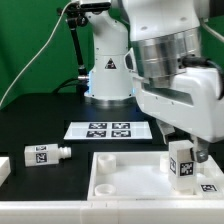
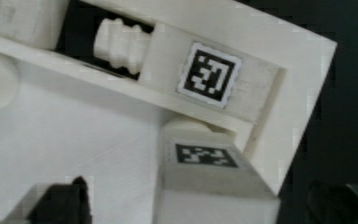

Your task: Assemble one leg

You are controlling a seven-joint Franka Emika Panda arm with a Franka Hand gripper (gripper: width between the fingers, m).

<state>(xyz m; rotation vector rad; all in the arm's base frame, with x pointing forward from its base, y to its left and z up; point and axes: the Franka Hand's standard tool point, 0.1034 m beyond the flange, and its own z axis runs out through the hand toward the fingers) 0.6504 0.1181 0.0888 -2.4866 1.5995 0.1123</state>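
Black table point(image 1: 50, 125), leg point(image 1: 181, 163) upright at white panel point(image 1: 110, 176), hand point(image 1: 192, 148) over it, grip unclear

One leg point(image 1: 181, 163) is seen upright over the white panel point(image 1: 120, 186) at four o'clock, beside the gripper point(image 1: 198, 153); a second leg point(image 1: 44, 155) is laid flat at eight o'clock.

Several small white legs, each tagged: the lying leg point(image 1: 45, 154), the upright leg point(image 1: 181, 163) and more in the panel's side slot. One large white panel point(image 1: 140, 165). One marker board point(image 1: 108, 130) carrying four tags. One robot arm point(image 1: 150, 40). One cut-off white piece point(image 1: 3, 170).
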